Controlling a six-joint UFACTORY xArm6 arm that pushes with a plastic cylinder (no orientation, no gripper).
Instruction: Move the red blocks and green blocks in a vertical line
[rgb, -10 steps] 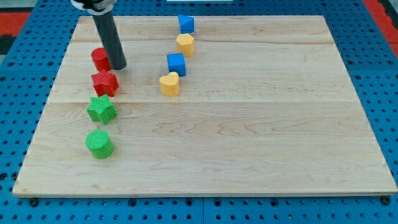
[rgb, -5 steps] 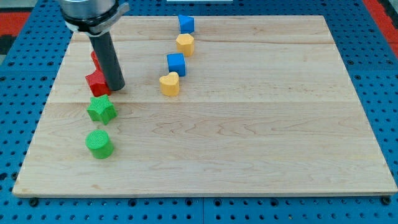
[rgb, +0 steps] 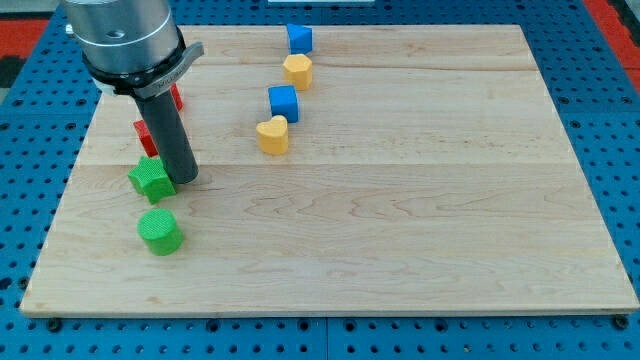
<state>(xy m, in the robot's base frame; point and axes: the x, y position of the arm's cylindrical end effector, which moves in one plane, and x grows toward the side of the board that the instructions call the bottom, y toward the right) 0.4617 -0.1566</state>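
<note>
Wooden board (rgb: 400, 200), my tip (rgb: 183, 182) touching green star (rgb: 150, 179)

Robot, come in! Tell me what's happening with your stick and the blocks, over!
My tip at green star's right side. Red blocks mostly hidden behind rod. Green cylinder below star. Nothing blocking.

Rod down among the red and green blocks at the board's left side.
My tip (rgb: 186, 181) touches the green star (rgb: 149, 180) at its 3 o'clock; a green cylinder (rgb: 159, 231) lies at 6, two red blocks (rgb: 143, 133) half hidden at 12.
</note>
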